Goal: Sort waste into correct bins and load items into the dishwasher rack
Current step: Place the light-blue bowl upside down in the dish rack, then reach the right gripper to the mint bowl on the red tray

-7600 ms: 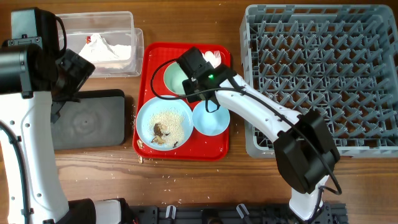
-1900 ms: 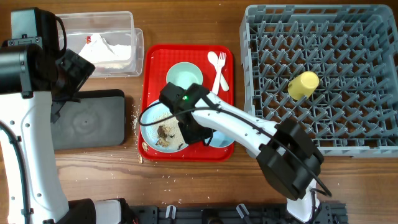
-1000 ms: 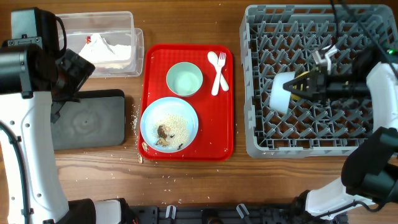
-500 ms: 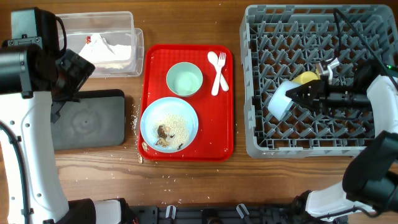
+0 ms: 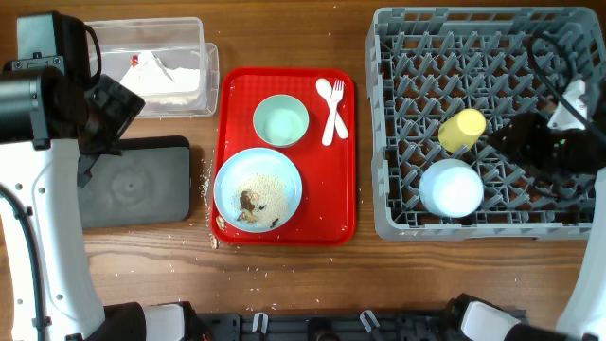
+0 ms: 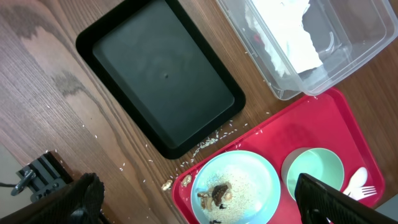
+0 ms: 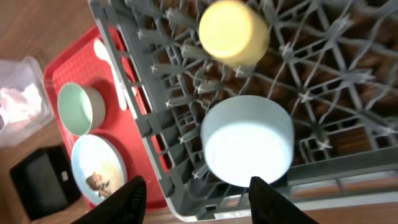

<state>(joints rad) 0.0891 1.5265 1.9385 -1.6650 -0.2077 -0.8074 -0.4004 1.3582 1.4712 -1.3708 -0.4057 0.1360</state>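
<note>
Two dishes are seen in the grey dishwasher rack (image 5: 383, 114) under the right gripper (image 7: 198, 183), whose fingers are spread apart and empty. A light blue bowl (image 7: 249, 140) is turned mouth down among the pegs directly beneath the fingers, and a small yellow cup (image 7: 234, 32) is lodged just beyond it. The bowl is hemmed in by upright pegs on all sides. The rack is moulded plastic, a square lattice with a low wall.

Past that wall, to this gripper's left, a glossy red tray (image 5: 327, 204) is set on the surface. It carries a mint green bowl (image 5: 280, 121), a light blue round plate (image 5: 257, 188) strewn with rice and brownish scraps, and a white plastic fork and spoon (image 5: 329, 102) laid crossed.

The left gripper (image 6: 199, 199) is held with its fingers wide apart and empty, high above the surface. Ahead of it lie a shallow black tray (image 6: 161, 93), matte with rounded corners, and a clear plastic tub (image 6: 348, 56) holding a crumpled white napkin (image 6: 286, 37). Loose rice grains (image 6: 211, 138) are scattered on the brown wood-grain surface (image 6: 37, 81) between the black tray and the red one.
</note>
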